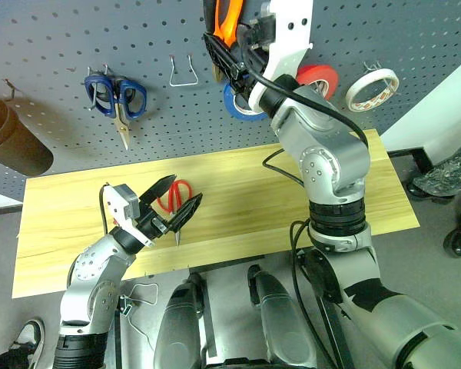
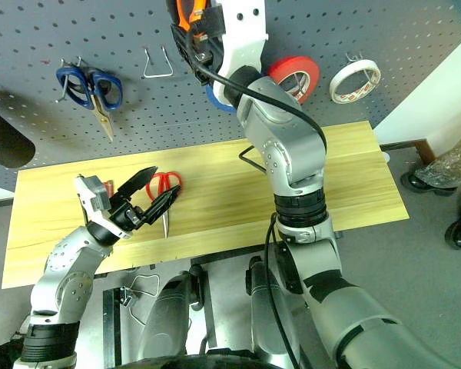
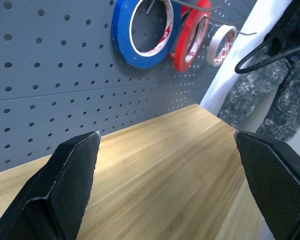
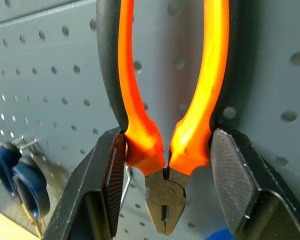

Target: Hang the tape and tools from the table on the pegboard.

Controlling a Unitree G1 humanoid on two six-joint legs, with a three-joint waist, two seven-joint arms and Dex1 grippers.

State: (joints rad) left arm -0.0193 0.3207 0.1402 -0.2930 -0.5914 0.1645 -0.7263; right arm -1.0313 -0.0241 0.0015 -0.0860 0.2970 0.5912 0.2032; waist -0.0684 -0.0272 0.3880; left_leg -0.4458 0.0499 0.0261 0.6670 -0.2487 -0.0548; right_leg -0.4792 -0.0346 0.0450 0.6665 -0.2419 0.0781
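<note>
while the left gripper (image 1: pixel 177 206) hovers low over the table (image 1: pixel 238 192) with jaws wide and empty, the red scissors (image 1: pixel 177 201) lie flat on the wood just behind its fingertips. farther back, the right gripper (image 4: pixel 165 165) is raised against the pegboard (image 1: pixel 54 46), clamped on the pliers (image 4: pixel 165 150) at the base of the handles, nose down. cream tape (image 1: pixel 373 88) hangs on a hook to the right, beside red (image 1: pixel 320 78) and blue rolls (image 1: pixel 242 106).
</note>
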